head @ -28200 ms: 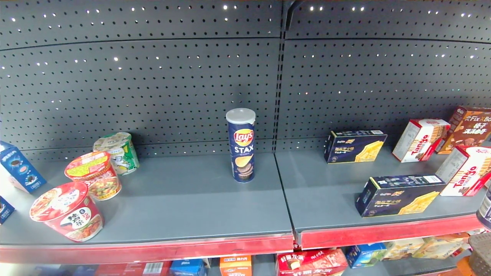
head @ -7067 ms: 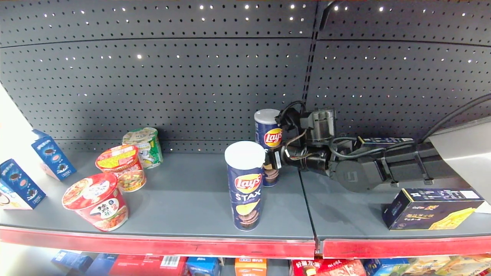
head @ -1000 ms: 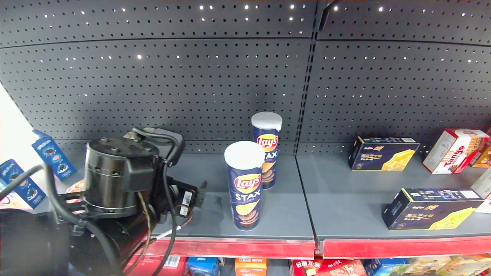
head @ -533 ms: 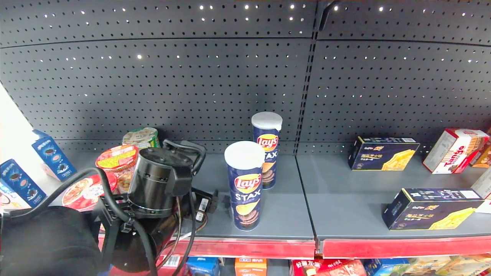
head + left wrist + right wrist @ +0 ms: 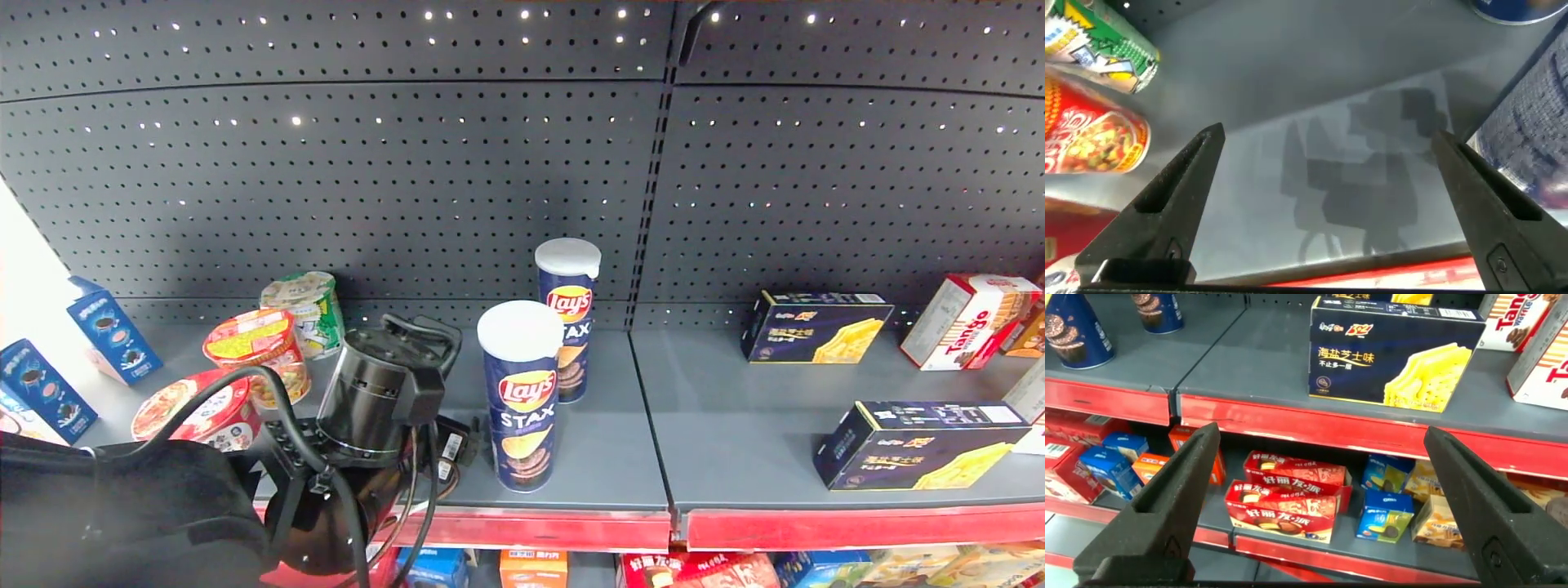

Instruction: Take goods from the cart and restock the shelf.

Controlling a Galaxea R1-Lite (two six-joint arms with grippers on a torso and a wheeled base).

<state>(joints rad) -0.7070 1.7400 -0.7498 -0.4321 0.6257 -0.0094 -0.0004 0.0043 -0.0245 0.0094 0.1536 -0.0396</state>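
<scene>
Two dark blue chip cans with white lids stand upright on the grey shelf [image 5: 384,482]. The front can [image 5: 520,398] is near the shelf's red edge and the back can [image 5: 567,320] is by the pegboard. My left arm's wrist [image 5: 371,398] hovers over the shelf just left of the front can. My left gripper [image 5: 1327,139] is open and empty, with the front can [image 5: 1527,139] beside one finger. My right gripper [image 5: 1323,510] is open and empty, below and in front of the shelf's red edge, facing the lower shelf.
Noodle cups [image 5: 257,355] stand left of my left arm and blue biscuit boxes [image 5: 110,339] sit at the far left. Dark cracker boxes [image 5: 918,441] and red-white wafer boxes [image 5: 963,318] lie on the right half. Boxed goods [image 5: 1290,502] fill the lower shelf.
Over the last second my left arm has moved right along the shelf to the front can. Seven seconds ago my right arm was at the back can; it has since withdrawn.
</scene>
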